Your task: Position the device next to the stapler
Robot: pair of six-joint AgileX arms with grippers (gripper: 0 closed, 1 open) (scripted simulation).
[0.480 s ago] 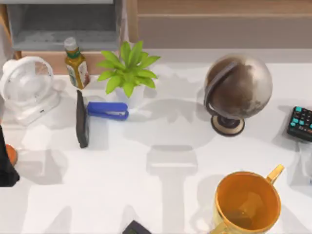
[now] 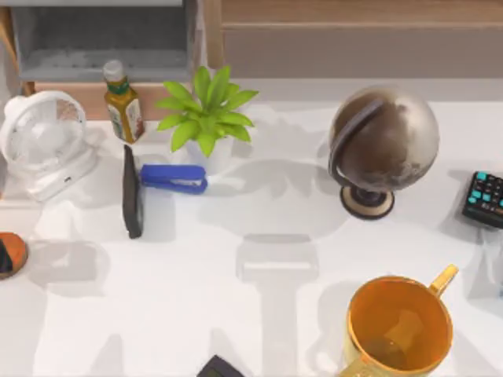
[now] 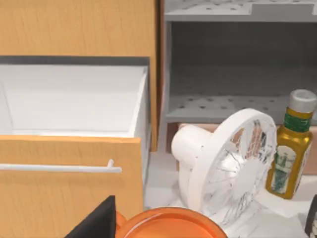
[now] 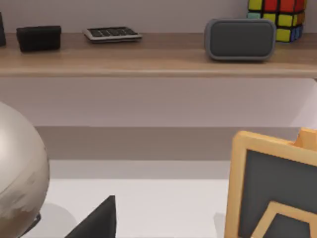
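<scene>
The blue stapler [image 2: 173, 178] lies on the white table in front of the potted plant [image 2: 206, 116]. The device [image 2: 132, 192], a slim dark slab standing on its edge, sits right at the stapler's left end, crosswise to it, with no gripper on it. A dark part of my left gripper [image 3: 99, 224] shows in the left wrist view, off the table's left side and facing the fan. A dark part of my right gripper [image 4: 99, 218] shows in the right wrist view, parked at the right near the globe.
A white fan [image 2: 43, 141] and an olive bottle [image 2: 123, 102] stand left of the plant. An orange dish [image 2: 9, 255] sits at the left edge. A globe [image 2: 383, 145], a keypad [image 2: 485, 198] and a yellow mug [image 2: 399, 323] occupy the right half.
The dark part of my left arm at the top view's left edge has drawn back almost out of that view, uncovering most of the orange dish. The device and stapler have not moved.
</scene>
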